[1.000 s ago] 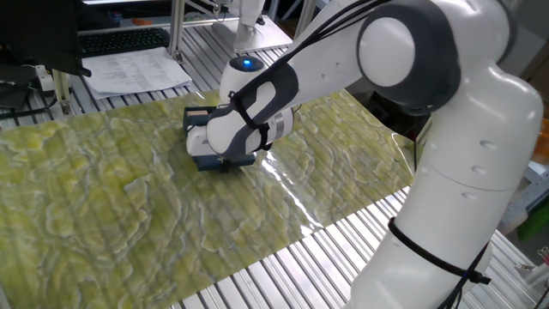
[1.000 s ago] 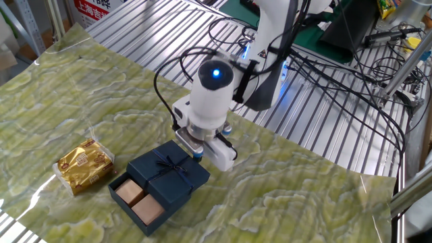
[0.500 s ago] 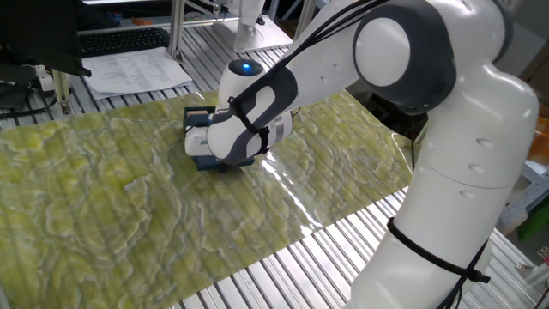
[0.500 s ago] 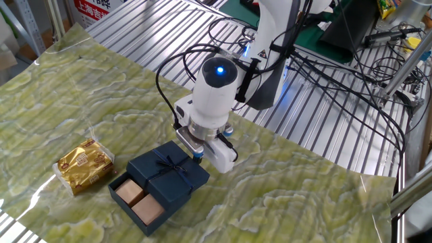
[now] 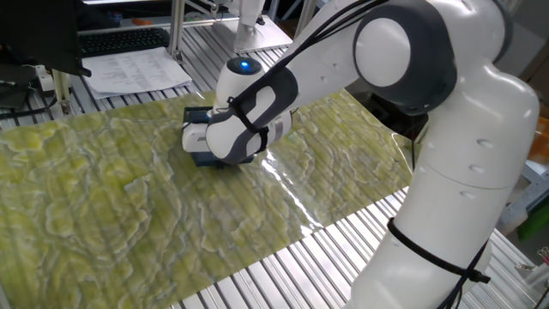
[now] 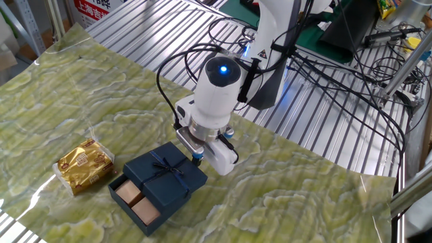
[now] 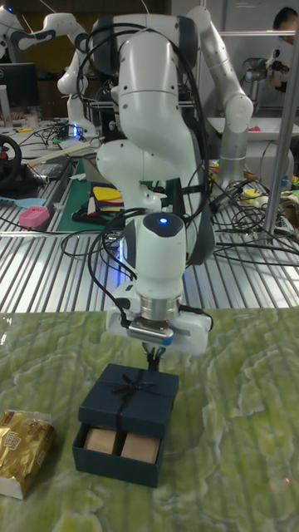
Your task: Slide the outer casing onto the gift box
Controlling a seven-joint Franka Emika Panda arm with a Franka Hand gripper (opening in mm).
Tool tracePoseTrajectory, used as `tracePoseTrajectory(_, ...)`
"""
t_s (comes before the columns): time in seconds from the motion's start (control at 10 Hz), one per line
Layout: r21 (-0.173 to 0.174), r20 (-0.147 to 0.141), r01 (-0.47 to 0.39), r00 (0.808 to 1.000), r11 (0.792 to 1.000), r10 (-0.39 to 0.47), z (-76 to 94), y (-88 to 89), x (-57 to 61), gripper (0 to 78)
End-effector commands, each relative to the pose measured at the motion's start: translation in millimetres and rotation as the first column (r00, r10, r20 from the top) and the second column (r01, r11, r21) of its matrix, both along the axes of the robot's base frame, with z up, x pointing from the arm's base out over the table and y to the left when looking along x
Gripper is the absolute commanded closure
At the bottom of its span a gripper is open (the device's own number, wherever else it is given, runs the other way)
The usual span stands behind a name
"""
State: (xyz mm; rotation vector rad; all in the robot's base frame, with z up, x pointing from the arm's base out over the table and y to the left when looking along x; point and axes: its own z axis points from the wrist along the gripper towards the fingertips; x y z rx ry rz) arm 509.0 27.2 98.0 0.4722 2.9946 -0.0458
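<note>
With my gripper [image 7: 154, 356] at the rear edge of the outer casing [image 6: 166, 173], fingers too hidden to tell their state, the sleeve covers only part of the gift box [image 6: 138, 205]; its front compartments are uncovered.

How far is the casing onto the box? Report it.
Partly on. The outer casing covers the rear of the gift box; two tan blocks inside remain exposed at the front.

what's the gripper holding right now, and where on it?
Cannot tell if it grips anything. The gripper is down at the far edge of the casing, fingertips hidden behind it. The box remains partly uncovered.
</note>
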Motion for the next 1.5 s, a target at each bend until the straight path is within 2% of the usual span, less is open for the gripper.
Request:
tracePoseTrajectory(0.1,-0.001,0.028,0.010,1.000,1.000,-0.010,16.7,3.0,7.8,77.6)
tracePoseTrajectory(0.2,-0.001,0.029,0.011,1.000,1.000,-0.011,17.9,3.2,8.3,77.6)
tracePoseTrajectory(0.4,-0.005,0.093,0.040,0.995,0.999,-0.040,30.9,6.3,19.7,77.6)
tracePoseTrajectory(0.5,-0.010,0.103,0.048,0.994,0.999,-0.046,36.3,7.3,24.6,77.6)
tracePoseTrajectory(0.7,-0.022,0.099,0.050,0.994,0.998,-0.048,43.2,7.2,26.9,77.6)
tracePoseTrajectory(0.9,-0.026,0.002,0.045,0.999,0.999,-0.045,42.6,-1.9,-1.1,77.6)
tracePoseTrajectory(1.0,-0.028,-0.009,0.044,0.999,0.999,-0.044,41.8,-2.8,-3.7,77.6)
tracePoseTrajectory(1.1,-0.039,-0.073,0.034,0.997,0.999,-0.037,39.1,-6.6,-13.2,77.6)
tracePoseTrajectory(1.2,-0.051,-0.106,0.018,0.994,0.999,-0.023,37.3,-9.3,-19.5,77.6)
tracePoseTrajectory(1.3,-0.049,-0.114,0.011,0.993,0.999,-0.016,34.4,-10.5,-22.6,77.6)
tracePoseTrajectory(1.5,-0.047,-0.114,0.004,0.993,0.999,-0.009,19.9,-8.3,-19.6,77.6)
